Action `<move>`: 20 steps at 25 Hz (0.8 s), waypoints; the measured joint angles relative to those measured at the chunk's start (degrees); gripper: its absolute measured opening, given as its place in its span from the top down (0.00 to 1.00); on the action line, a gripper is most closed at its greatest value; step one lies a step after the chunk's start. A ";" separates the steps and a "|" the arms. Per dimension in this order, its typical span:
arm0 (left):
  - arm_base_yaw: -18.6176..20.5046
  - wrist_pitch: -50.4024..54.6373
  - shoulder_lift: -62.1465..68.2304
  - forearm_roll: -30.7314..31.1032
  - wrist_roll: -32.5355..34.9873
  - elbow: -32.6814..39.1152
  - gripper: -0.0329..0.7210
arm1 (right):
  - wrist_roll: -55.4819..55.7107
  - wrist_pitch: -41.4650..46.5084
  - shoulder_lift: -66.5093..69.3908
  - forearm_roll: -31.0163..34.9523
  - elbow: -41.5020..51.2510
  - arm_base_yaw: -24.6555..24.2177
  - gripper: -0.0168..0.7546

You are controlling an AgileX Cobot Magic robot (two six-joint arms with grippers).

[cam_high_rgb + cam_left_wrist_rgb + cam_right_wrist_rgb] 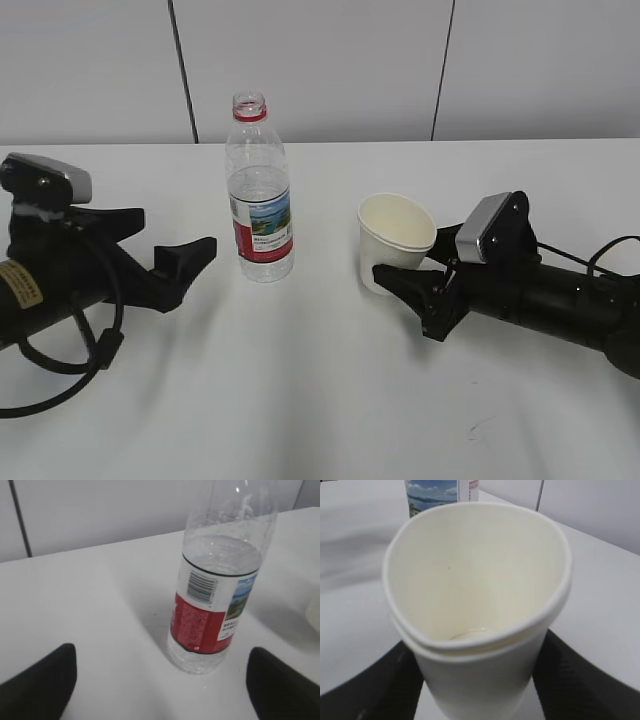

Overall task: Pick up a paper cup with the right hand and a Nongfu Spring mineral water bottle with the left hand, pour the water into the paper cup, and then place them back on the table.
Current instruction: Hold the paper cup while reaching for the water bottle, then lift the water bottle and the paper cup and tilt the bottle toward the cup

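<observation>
No legible text anywhere. Nongfu Spring mineral water bottle (220, 580) label: barcode at its 10 o'clock, white print on red too blurred. Left hand's (185, 262) yellow forearm label (20, 285): unreadable.

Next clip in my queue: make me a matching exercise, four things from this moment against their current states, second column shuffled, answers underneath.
Things
1. paper cup
2. Nongfu Spring mineral water bottle
3. left claw
4. right claw

States
A. open, short of its target, bottle ahead between its fingers
B. uncapped, upright on the table, partly full
C. rim squeezed oval, fingers on both sides
D. closed around the cup's lower body

Pairs: 1-C, 2-B, 3-A, 4-D
</observation>
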 joint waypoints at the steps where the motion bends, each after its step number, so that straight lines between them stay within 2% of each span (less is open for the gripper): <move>1: 0.00 0.00 0.83 1.45 -0.71 -1.08 0.11 | 0.00 0.00 0.00 0.26 0.00 0.00 0.36; 11: 0.00 -0.18 6.95 12.72 -9.71 -11.47 0.09 | 0.00 0.00 0.00 3.05 0.00 0.00 0.36; 20: 0.00 -0.01 13.64 13.91 -10.33 -17.78 0.10 | 0.00 0.00 0.00 3.35 0.00 0.00 0.36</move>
